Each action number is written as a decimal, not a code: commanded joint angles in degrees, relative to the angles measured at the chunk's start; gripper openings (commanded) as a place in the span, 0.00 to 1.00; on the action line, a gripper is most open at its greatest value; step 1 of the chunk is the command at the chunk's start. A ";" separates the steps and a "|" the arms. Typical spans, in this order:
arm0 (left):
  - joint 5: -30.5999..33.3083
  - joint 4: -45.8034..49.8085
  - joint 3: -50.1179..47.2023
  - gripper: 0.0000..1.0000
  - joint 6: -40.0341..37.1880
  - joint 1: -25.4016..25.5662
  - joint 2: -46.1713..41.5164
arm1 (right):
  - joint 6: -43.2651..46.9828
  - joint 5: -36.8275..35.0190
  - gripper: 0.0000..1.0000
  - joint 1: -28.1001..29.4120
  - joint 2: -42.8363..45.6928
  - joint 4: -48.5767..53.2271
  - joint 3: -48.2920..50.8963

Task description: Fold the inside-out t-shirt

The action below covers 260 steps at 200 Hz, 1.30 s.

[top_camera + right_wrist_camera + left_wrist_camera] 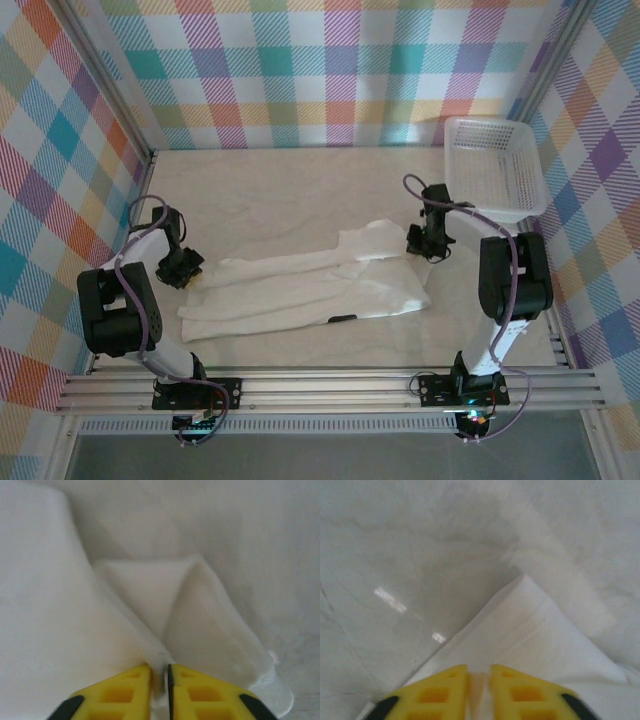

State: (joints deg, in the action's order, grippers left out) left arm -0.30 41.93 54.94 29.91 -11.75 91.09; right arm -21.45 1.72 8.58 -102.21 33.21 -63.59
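we see a lab test cell; plaid backdrop panels (pixel 330 70) wall a pale surface (pixel 260 185); aluminium rails (pixel 330 385) carry the arm bases

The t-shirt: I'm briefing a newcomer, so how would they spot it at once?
On the pale table between the plaid walls, look between the two arms. The t-shirt is the long white cloth band lying flat, with its ends near the left gripper and right gripper. Unlike the white basket in the far right corner, it is soft, not mesh.
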 commanded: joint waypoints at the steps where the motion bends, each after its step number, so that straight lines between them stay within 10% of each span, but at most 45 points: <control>1: -5.05 -4.45 0.65 0.36 -0.28 0.15 -0.36 | 0.93 1.95 0.31 -0.49 0.95 1.23 -2.69; 52: -4.14 -0.89 7.31 0.54 -3.55 0.41 -10.64 | 4.25 -3.22 0.51 1.34 4.85 3.00 -12.99; 119: -13.66 -2.91 4.53 0.87 -7.70 4.29 -23.22 | 5.38 1.24 0.67 5.52 -17.03 3.54 -29.18; 133: -12.97 -1.48 4.31 0.91 -8.46 4.37 -23.36 | 5.52 3.03 0.61 6.50 -20.73 5.79 -32.23; 156: -12.19 -0.71 3.37 0.92 -8.50 4.37 -23.50 | 5.07 3.96 0.21 7.24 -19.87 6.72 -33.09; 174: -11.44 -1.02 3.23 0.92 -8.34 4.37 -23.19 | 4.97 2.12 0.00 7.24 -14.26 4.92 -30.24; 209: -11.46 -1.05 4.06 0.91 -8.25 4.37 -21.03 | 4.59 1.41 0.00 7.29 -0.85 2.80 -20.10; 260: -11.54 -2.05 3.16 0.91 -8.47 4.38 -21.07 | -9.41 4.03 0.05 9.61 34.30 -14.23 27.51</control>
State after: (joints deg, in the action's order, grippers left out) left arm -11.53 40.29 58.59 22.63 -7.62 70.15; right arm -22.70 2.83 16.97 -77.82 25.93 -53.30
